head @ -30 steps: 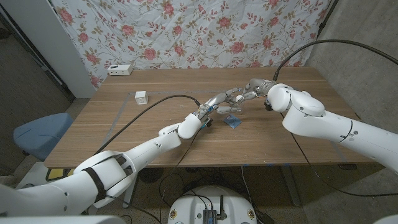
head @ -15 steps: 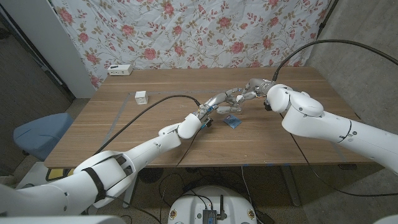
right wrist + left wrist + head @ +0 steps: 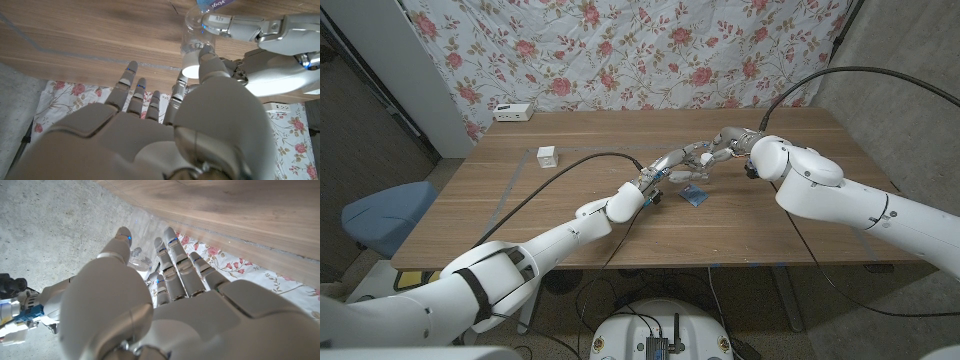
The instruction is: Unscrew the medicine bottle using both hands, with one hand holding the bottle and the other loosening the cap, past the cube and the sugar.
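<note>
A small clear medicine bottle (image 3: 706, 155) hangs above the middle of the table (image 3: 520, 200), between my two hands. My left hand (image 3: 678, 162) grips its clear body (image 3: 140, 260) between thumb and fingers. My right hand (image 3: 728, 140) meets it from the other side. In the right wrist view the thumb and a finger of my right hand (image 3: 165, 125) pinch the white cap (image 3: 191, 70), with the other fingers spread, and the fingers of my left hand (image 3: 260, 35) wrap the bottle (image 3: 192, 37). A blue sugar packet (image 3: 695, 196) lies on the table just below the hands. A white cube (image 3: 547, 156) sits far to the left.
A white power strip (image 3: 512, 112) lies at the table's far left edge by the flowered curtain. A black cable (image 3: 560, 175) runs over the table to my left wrist. Blue tape lines mark the wood near the cube. A blue chair (image 3: 385, 215) stands left of the table.
My right arm has shifted very slightly. Both hands stay on the bottle in the same place.
</note>
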Motion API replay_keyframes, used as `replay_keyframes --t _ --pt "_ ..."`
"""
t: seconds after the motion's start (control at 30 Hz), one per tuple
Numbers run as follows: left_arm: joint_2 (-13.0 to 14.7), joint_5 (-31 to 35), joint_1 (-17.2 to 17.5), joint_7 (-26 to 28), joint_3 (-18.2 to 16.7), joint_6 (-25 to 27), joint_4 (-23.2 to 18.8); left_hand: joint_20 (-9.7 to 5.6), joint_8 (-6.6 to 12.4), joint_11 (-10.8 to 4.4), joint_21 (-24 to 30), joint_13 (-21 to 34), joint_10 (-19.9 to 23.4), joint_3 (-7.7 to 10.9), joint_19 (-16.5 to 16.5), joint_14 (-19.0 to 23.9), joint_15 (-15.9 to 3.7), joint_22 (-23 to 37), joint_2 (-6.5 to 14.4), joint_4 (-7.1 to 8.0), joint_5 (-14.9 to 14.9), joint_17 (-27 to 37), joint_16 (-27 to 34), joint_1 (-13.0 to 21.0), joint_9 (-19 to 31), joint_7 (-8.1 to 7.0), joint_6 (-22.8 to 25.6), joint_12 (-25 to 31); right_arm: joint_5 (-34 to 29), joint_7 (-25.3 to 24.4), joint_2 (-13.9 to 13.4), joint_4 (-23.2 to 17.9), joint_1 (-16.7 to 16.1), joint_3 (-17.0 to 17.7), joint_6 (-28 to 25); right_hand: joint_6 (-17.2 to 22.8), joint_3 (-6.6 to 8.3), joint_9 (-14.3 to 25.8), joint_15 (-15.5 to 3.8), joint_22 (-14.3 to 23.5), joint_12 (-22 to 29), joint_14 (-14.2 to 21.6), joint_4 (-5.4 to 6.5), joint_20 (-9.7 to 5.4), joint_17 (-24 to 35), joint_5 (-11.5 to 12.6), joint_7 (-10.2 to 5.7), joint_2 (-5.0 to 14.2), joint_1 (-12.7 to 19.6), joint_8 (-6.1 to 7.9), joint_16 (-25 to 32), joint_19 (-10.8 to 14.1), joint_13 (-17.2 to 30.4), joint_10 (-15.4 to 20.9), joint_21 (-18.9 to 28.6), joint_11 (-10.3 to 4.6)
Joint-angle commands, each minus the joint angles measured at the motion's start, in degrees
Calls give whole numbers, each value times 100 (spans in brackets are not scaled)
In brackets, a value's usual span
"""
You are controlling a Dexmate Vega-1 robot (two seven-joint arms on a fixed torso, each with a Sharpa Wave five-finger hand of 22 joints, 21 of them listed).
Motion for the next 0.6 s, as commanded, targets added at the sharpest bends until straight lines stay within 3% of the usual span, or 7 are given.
replay_keyframes --t 0.03,0.2,0.6 --pt "-28 -15 -30 -6 19 -11 65 -692 1 -362 -11 7 429 53 45 60 -456 -1 76 63 23 12 1 -3 7 -7 57 52 371 -157 -47 31 -221 344 311 42 91 1 -49 17 -8 1 -1 -20 11 -9 -68 68 130 62 10 -47 10 31 -16 -115" --pt "-25 -23 -33 -17 21 -5 63 -687 1 -341 -12 7 429 56 44 60 -460 -1 77 62 23 13 2 -6 7 -12 61 51 453 -204 -59 40 -268 412 384 89 153 -22 -72 16 2 -6 -3 -39 12 -13 -115 142 239 65 9 -59 7 61 -20 -208" --pt "-39 -42 -59 -32 29 -36 127 -688 -1 -357 -11 7 423 60 46 60 -456 -1 78 59 23 12 1 -19 7 -14 64 47 682 -228 -93 78 -322 555 522 297 255 -80 -104 16 34 -11 -8 -60 10 -4 -326 248 437 94 10 -88 0 168 -26 -272"
